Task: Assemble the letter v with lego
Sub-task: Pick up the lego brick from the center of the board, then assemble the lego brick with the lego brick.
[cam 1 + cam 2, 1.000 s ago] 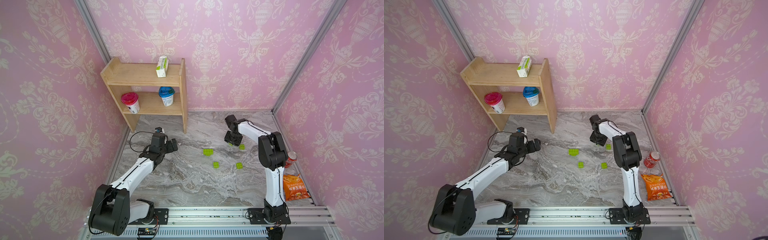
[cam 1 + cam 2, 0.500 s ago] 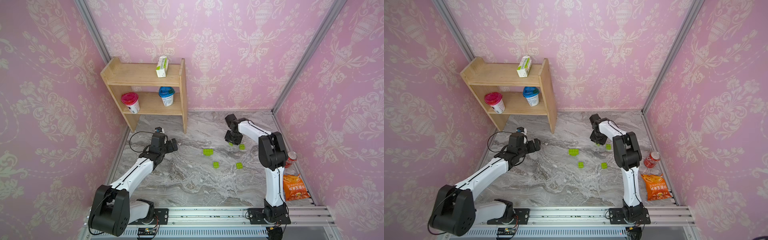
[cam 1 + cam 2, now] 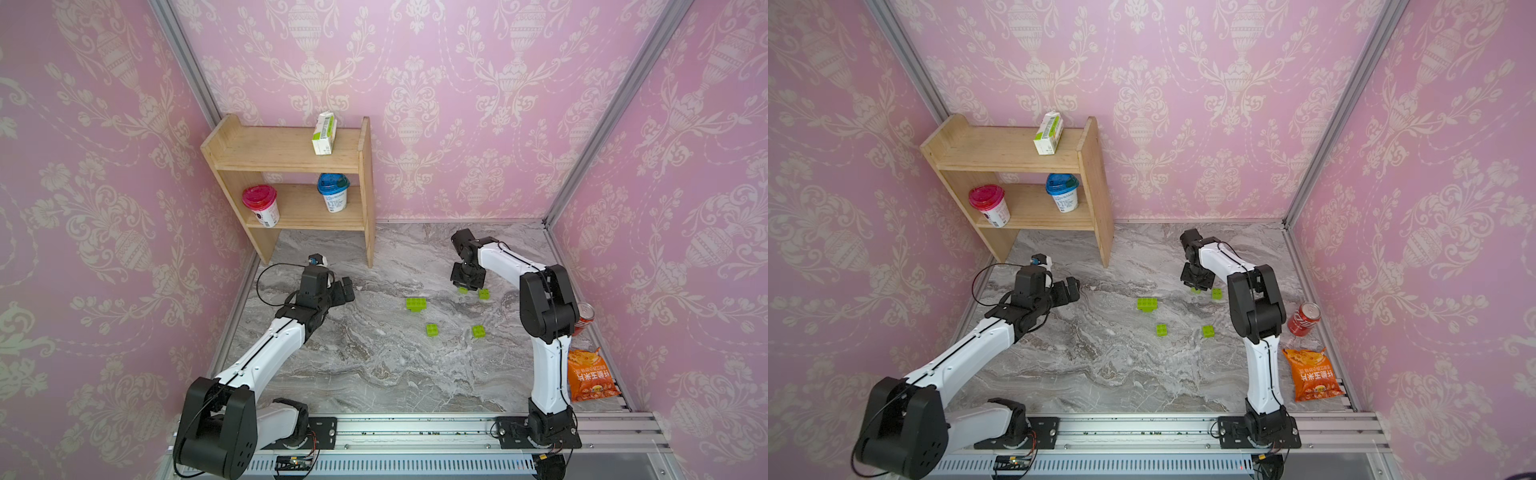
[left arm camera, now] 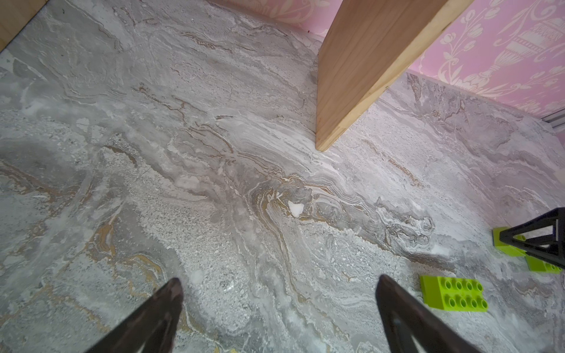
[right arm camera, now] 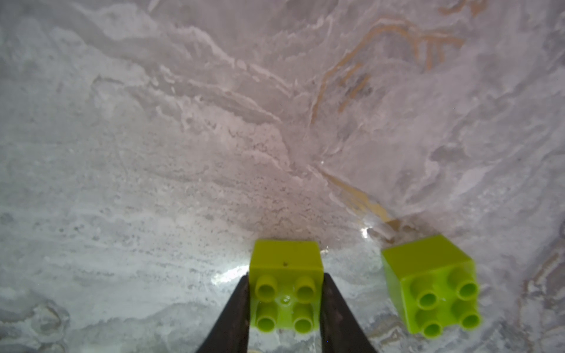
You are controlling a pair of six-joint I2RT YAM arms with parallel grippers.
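right claw [image 5: 286, 276] clenched on a square lego brick [image 5: 286, 259] — left claw [image 4: 278, 279] spread wide.

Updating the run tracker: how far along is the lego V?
Done: the long brick is joined on top of a square brick. The long lime-green studded plastic brick and three square lime-green bricks lie apart on the grey marble tabletop. In hand: the right gripper is shut on another square brick, down at the tabletop. The left gripper is open and empty. Left: the joins of the four loose square bricks.
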